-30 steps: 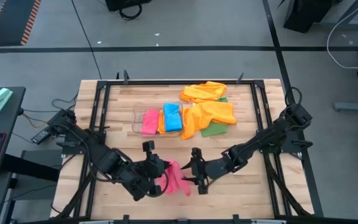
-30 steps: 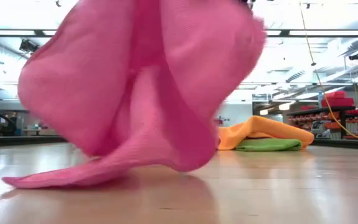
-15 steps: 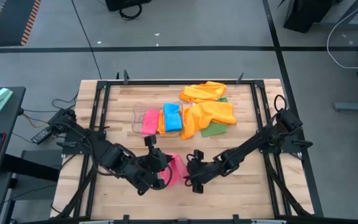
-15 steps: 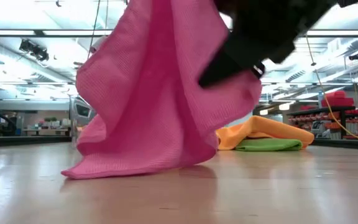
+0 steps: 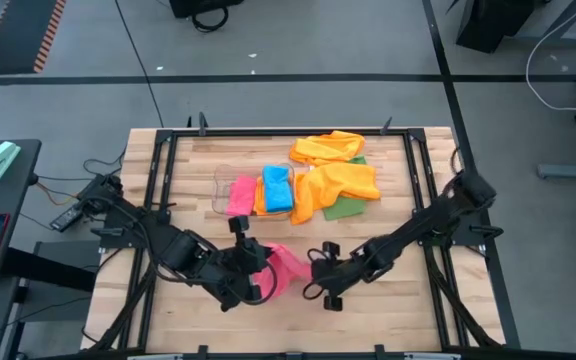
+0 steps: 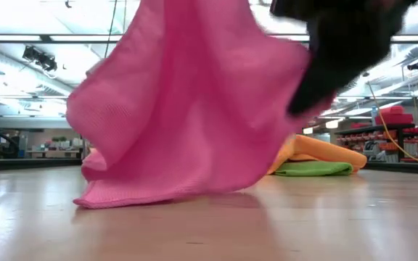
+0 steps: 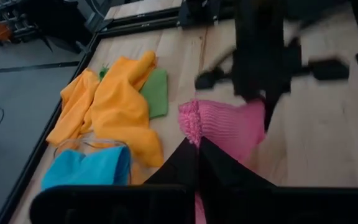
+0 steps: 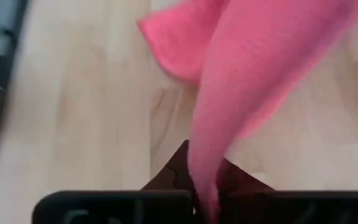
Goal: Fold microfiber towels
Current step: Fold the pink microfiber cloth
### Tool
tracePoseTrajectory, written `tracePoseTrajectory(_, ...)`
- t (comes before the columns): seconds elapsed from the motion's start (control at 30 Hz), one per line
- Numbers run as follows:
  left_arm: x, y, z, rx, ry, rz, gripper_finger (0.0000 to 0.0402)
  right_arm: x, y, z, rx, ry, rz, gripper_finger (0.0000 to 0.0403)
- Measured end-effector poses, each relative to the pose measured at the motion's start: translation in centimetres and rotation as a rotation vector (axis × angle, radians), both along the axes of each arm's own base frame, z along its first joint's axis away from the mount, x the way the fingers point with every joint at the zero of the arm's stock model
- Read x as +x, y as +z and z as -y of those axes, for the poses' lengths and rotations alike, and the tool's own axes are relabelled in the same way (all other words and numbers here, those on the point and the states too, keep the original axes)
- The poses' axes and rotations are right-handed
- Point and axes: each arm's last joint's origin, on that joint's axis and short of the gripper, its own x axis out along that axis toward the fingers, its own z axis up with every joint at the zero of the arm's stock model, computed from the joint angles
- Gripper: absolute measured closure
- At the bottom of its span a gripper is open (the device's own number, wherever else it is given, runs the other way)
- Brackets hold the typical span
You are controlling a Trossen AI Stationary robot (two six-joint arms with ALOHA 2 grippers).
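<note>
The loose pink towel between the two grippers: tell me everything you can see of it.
The pink towel is a soft, finely textured cloth, unfolded and draped. The left gripper is shut on one edge and the right gripper on another, holding it up near the table's front middle. In the low view it hangs in a broad sheet, its lower edge resting on the wood. It lies apart from the other towels.

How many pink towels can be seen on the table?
2. One pink towel hangs near the table's front between both grippers; a folded pink towel lies in the clear bin. The orange towels may hide others.
</note>
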Motion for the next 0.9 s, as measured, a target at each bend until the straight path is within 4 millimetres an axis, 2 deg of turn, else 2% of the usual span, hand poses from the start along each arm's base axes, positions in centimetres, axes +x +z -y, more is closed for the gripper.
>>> tracePoseTrajectory(0.1,-0.5,0.9,0.0,-0.033,-0.018,0.033,0.0392,-1.2,3.2,0.6,0.042,0.014,0.040,0.0391)
tracePoseTrajectory(0.23,-0.5,1.3,0.5,-0.121,-0.110,0.028,0.0374,-3.2,7.4,1.2,0.092,0.036,0.071,0.0392)
tracePoseTrajectory(0.3,-0.3,1.3,0.9,-0.170,-0.149,0.033,0.0372,-3.9,8.8,1.3,0.103,0.056,0.055,0.0392)
tracePoseTrajectory(0.4,0.1,1.3,1.4,-0.227,-0.208,0.038,0.0384,-4.6,10.5,0.8,0.118,0.111,-0.012,0.0393)
tracePoseTrajectory(0.5,0.2,2.0,2.3,-0.251,-0.268,0.107,0.0393,-5.4,13.2,-0.1,0.107,0.167,-0.046,0.0393)
tracePoseTrajectory(0.7,-0.1,3.0,4.5,-0.297,-0.399,0.211,0.0375,-7.2,18.2,-2.1,0.161,0.312,-0.034,0.0393)
tracePoseTrajectory(0.8,-0.3,3.0,5.2,-0.314,-0.422,0.224,0.0381,-8.4,19.9,-3.0,0.186,0.377,-0.033,0.0393)
tracePoseTrajectory(0.9,-0.5,2.3,5.3,-0.300,-0.404,0.176,0.0392,-9.1,19.8,-2.8,0.150,0.380,-0.090,0.0393)
